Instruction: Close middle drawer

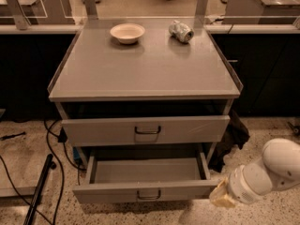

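Note:
The middle drawer (145, 191) is pulled far out. Its plain grey tray (147, 170) is empty, and a small dark loop handle (149, 196) sits on its front panel. My gripper (221, 197) is at the end of the white arm (276, 165), low at the right. It is right next to the right end of the drawer's front panel. I cannot tell whether it touches the panel.
The drawer above (145, 130) is nearly shut, with a dark gap over it. On the cabinet top (140, 69) stand a white bowl (127, 32) and a crumpled can (181, 31). Black cables (51, 149) and a dark pole (40, 186) lie on the floor at the left.

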You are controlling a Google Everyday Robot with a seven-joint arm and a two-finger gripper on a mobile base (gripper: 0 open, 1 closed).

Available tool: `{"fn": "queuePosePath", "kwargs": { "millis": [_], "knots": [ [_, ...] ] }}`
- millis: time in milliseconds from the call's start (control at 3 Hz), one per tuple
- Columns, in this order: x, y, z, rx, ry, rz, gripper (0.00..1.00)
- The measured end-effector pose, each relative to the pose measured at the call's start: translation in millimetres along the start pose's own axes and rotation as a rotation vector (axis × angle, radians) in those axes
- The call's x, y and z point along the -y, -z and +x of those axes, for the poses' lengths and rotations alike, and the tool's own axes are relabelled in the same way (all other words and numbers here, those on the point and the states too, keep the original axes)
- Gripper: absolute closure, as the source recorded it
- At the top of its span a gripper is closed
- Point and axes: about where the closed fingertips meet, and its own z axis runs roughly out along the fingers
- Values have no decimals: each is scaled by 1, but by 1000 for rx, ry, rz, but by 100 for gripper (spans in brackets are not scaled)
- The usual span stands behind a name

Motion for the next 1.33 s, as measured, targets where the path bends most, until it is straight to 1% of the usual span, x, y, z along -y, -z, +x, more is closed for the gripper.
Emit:
{"fn": "queuePosePath", "kwargs": {
  "millis": [333, 667, 1000, 1333],
  "knots": [
    [-9, -61, 32, 64, 14, -45, 100],
    [-9, -61, 31, 64, 15, -44, 100],
    [-4, -83, 32, 95, 78, -31, 100],
    [0, -108, 25, 132, 189, 8, 100]
  ]
}}
